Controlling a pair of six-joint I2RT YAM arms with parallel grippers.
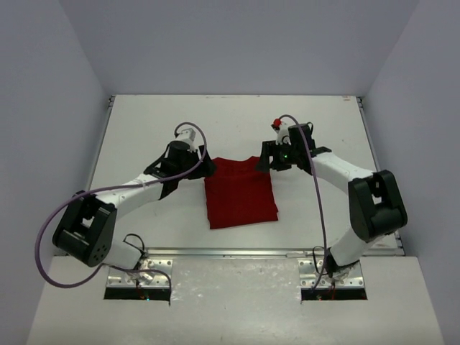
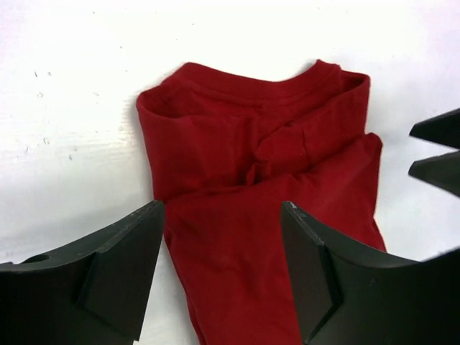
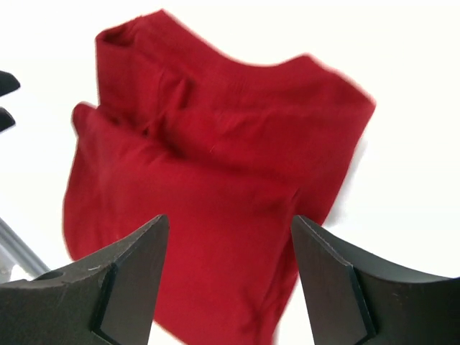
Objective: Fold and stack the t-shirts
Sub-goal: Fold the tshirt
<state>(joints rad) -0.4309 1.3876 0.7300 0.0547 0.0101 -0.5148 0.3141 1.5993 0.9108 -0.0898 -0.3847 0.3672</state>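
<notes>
The dark red t-shirt lies folded into a compact rectangle in the middle of the white table. My left gripper is open and empty above the shirt's far left corner. My right gripper is open and empty above its far right corner. In the left wrist view the shirt shows its collar and folded sleeves beyond my open fingers. In the right wrist view the shirt lies below my open fingers. No white tag shows.
Grey walls stand close on the left, right and back of the table. The right gripper's dark fingertips show at the right edge of the left wrist view. Metal base plates sit at the near edge.
</notes>
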